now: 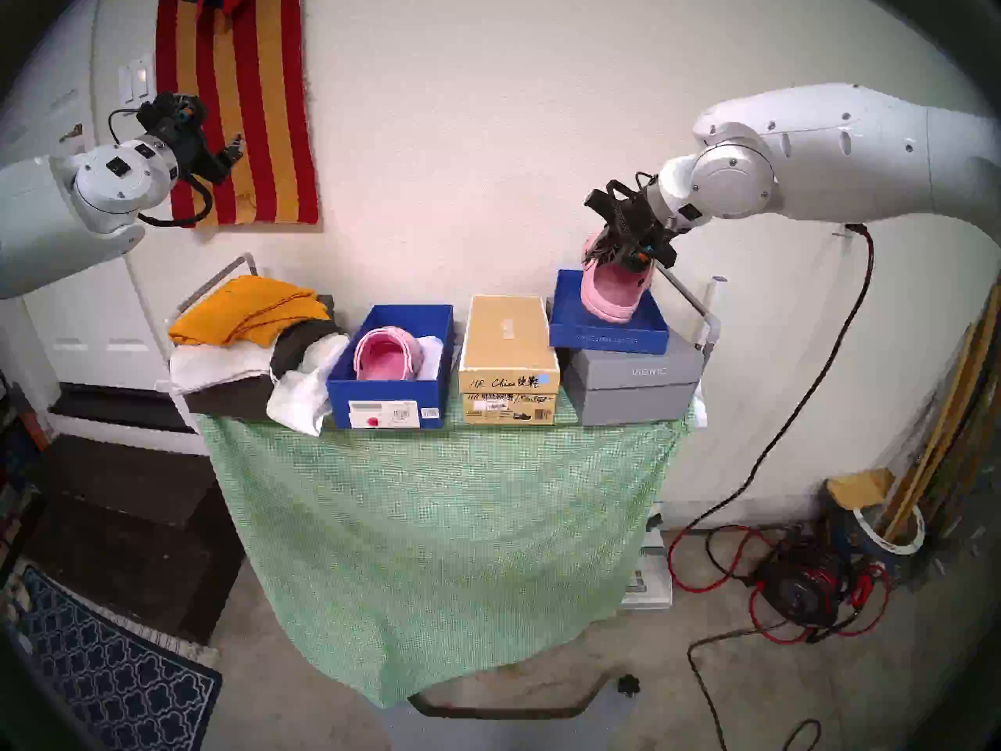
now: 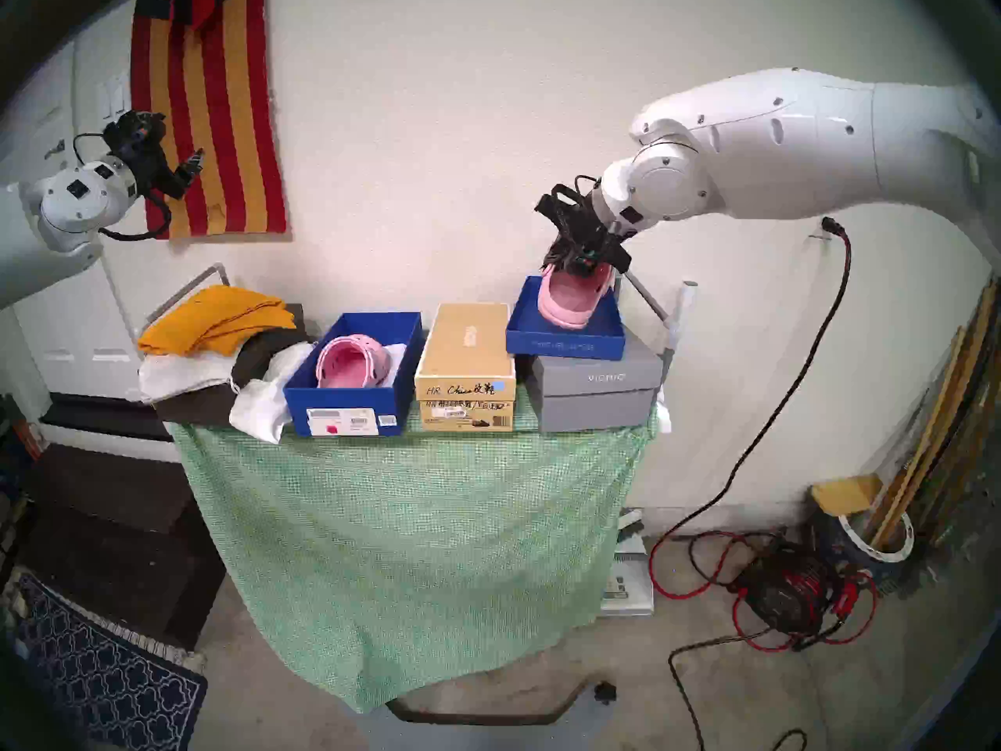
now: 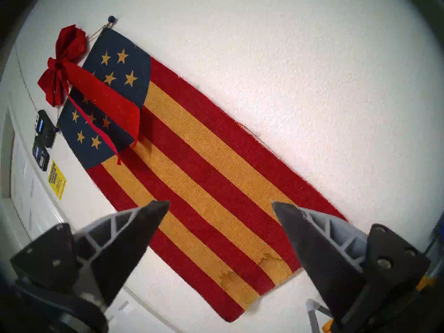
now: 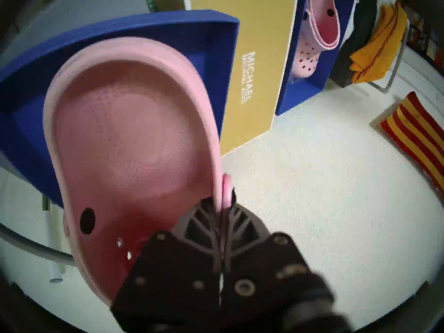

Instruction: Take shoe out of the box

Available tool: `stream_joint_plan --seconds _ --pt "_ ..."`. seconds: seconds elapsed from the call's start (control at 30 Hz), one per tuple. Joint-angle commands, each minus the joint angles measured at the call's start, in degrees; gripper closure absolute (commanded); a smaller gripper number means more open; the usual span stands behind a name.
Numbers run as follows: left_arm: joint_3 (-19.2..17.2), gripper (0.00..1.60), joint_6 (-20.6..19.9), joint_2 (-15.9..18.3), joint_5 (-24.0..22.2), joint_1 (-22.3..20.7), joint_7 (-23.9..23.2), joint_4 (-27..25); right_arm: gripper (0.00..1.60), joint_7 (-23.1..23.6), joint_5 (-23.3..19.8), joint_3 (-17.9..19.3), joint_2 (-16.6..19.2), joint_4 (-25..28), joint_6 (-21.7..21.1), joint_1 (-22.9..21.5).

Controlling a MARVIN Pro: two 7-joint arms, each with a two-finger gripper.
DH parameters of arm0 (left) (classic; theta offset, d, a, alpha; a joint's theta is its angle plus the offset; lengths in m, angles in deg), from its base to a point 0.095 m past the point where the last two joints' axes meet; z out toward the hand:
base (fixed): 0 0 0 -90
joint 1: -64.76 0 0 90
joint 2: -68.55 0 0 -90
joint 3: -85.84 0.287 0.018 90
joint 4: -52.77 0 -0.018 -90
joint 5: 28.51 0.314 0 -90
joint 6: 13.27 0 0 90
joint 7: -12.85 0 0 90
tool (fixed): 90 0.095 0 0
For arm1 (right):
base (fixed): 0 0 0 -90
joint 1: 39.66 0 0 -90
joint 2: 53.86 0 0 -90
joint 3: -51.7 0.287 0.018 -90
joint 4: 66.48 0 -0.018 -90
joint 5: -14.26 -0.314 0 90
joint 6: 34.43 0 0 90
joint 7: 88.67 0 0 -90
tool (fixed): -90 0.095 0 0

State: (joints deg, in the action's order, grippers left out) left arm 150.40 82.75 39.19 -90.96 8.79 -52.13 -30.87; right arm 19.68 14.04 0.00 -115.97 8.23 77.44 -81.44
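Pinched by its side rim in the right gripper (image 4: 222,202): a pink clog (image 1: 609,292), heel tipped down, over the shallow blue tray (image 1: 606,338), sole low in the tray; contact with the tray floor impossible to judge. Jaws pressed together on the clog's rim, with a pink strap end poking up between the fingertips in the right wrist view. Tray perched on a grey box (image 1: 634,387) at the right end of the table.

Left of that, a tan box (image 1: 506,349) lettered MICHAEL, closed, with handwriting on its near face. Further left, the deep royal-blue box (image 1: 387,392), open, with white labels and a pink dot sticker on its near face. Inside it, a second pink clog (image 1: 387,354), lying against white paper, untouched.

Left again, crumpled white paper (image 1: 303,392) spilling over the table edge, then a heap of cloth topped by a folded mustard-yellow cloth (image 1: 249,308). Under everything, a green checked tablecloth (image 1: 433,527) draped far down the near side.

High at the left, well apart from the table, the left gripper (image 3: 221,206), fingers spread wide with nothing between them, aimed at a striped flag (image 3: 216,171) hung on the far wall.
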Motion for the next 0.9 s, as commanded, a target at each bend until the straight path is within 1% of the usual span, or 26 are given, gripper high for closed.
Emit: stream_joint_plan --seconds 0.0,0.03,0.33,0.47,0.6,0.67,0.73,0.77,0.83,0.87 --pt "0.0 0.0 0.0 0.0 0.0 0.0 0.0 0.0 0.84 1.2 -1.7 0.3 -1.4 -2.8 2.7 1.5" --pt "0.0 0.0 0.0 0.0 0.0 0.0 0.0 0.0 0.0 1.2 -2.2 0.5 -0.5 -2.3 2.9 1.0" --pt "0.0 0.0 0.0 0.0 0.0 0.0 0.0 0.0 0.0 3.2 -3.4 0.2 1.4 -1.0 3.3 -0.5" --pt "0.0 0.0 0.0 0.0 0.0 0.0 0.0 0.0 0.0 4.1 -3.9 0.5 2.2 -0.4 3.5 -1.9" --pt "0.0 0.0 0.0 0.0 0.0 0.0 0.0 0.0 0.0 3.1 -2.2 0.9 3.1 0.9 0.7 -4.0" --pt "0.0 0.0 0.0 0.0 0.0 0.0 0.0 0.0 0.0 2.2 -0.9 1.4 3.2 1.2 -1.8 -5.5" --pt "0.0 0.0 0.0 0.0 0.0 0.0 0.0 0.0 0.0 0.8 0.0 3.1 3.7 1.2 -4.4 -7.7" --pt "0.0 0.0 0.0 0.0 0.0 0.0 0.0 0.0 0.0 0.7 0.2 3.8 3.8 1.2 -5.0 -8.2" --pt "0.0 0.0 0.0 0.0 0.0 0.0 0.0 0.0 0.0 0.1 0.9 4.5 4.2 2.4 -7.2 -9.6" --pt "0.0 0.0 0.0 0.0 0.0 0.0 0.0 0.0 0.0 -0.5 0.9 5.4 4.6 3.2 -8.2 -10.1"
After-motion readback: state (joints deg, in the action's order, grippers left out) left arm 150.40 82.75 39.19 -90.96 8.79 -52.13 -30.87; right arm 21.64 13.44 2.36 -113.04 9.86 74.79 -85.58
